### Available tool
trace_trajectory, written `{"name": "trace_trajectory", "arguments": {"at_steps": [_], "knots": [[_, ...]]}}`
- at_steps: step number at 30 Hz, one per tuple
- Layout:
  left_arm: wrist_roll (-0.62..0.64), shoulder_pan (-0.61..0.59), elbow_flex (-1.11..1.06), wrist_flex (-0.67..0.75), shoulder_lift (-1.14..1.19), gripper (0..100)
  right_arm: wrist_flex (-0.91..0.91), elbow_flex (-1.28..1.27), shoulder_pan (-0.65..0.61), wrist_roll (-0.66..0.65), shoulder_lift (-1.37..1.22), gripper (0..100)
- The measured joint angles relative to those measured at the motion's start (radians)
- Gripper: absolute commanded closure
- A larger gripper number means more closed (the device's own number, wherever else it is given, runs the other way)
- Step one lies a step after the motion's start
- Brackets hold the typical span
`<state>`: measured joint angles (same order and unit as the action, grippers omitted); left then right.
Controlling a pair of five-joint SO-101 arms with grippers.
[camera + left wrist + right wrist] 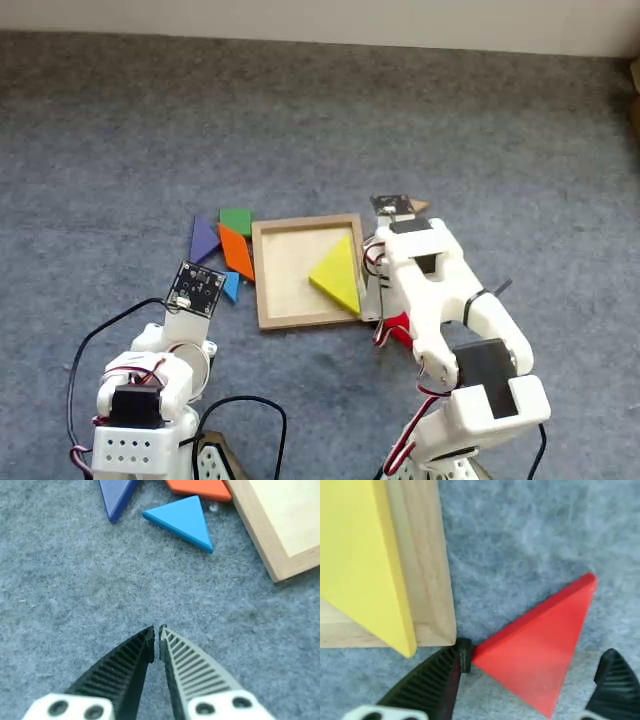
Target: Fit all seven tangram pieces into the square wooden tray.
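Wooden tray (262,285) mid-carpet (300,120), one piece inside: yellow triangle (338,272) in its 3 o'clock half, corner lapping the rim. Red triangle (540,645) flat on carpet at tray's 4 o'clock, just off the corner, between wide-spread fingers of right gripper (537,657); one fingertip touching its corner, other clear. Blue triangle (182,520), orange piece (200,487), purple triangle (116,495), green piece (236,220) clustered at tray's 9–10 o'clock. Left gripper (156,632) pinched closed on nothing, near blue triangle, tray's 8 o'clock
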<state>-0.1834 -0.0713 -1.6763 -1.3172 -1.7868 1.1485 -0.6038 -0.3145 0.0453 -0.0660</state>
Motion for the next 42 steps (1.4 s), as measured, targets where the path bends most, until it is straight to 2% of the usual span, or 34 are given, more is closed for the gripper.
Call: {"name": "trace_trajectory", "arguments": {"at_steps": [2,7,12,19,25,31,37,42], "knots": [[0.0,0.0,0.0,0.0,0.0,95,0.0,0.0,0.0,0.0,0.0,63.3],[0.0,0.0,0.0,0.0,0.0,95,0.0,0.0,0.002,0.0,0.0,74.1],[0.0,0.0,0.0,0.0,0.0,95,0.0,0.0,0.005,0.0,0.0,79.8],[0.0,0.0,0.0,0.0,0.0,95,0.006,0.003,0.017,-0.002,0.017,81.1],[0.0,0.0,0.0,0.0,0.0,95,0.068,0.002,0.038,-0.092,0.192,81.1],[0.0,0.0,0.0,0.0,0.0,95,0.12,0.002,0.037,-0.249,0.311,81.1],[0.0,0.0,0.0,0.0,0.0,95,0.115,0.017,-0.037,-0.514,0.318,81.1],[0.0,0.0,0.0,0.0,0.0,95,0.038,0.06,-0.103,-0.712,0.318,81.1]]}}
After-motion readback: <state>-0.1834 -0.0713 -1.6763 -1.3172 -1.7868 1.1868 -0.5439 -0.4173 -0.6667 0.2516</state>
